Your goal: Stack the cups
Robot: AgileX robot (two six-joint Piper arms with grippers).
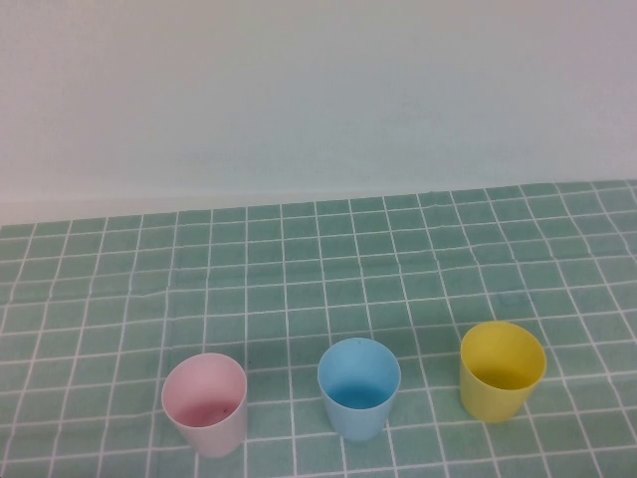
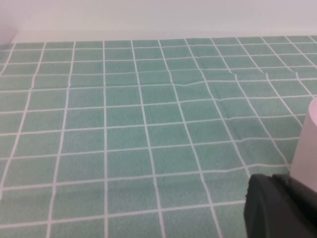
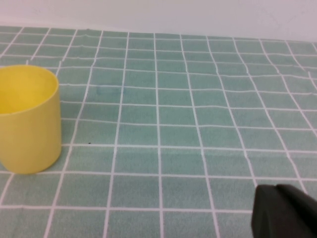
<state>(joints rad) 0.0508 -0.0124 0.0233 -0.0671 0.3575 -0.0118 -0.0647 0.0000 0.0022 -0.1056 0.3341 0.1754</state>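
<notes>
Three cups stand upright in a row near the table's front edge in the high view: a pale pink cup (image 1: 205, 403) on the left, a light blue cup (image 1: 358, 387) in the middle, a yellow cup (image 1: 502, 370) on the right. Neither arm shows in the high view. My left gripper (image 2: 277, 186) is shut and empty, low over the cloth, with the pink cup's side (image 2: 307, 144) just beyond it. My right gripper (image 3: 277, 194) is also shut and empty; the yellow cup (image 3: 28, 119) stands well off to one side of it.
A green checked cloth with white lines (image 1: 318, 269) covers the table. A plain white wall (image 1: 318, 90) rises behind it. Small creases run across the cloth (image 2: 198, 82).
</notes>
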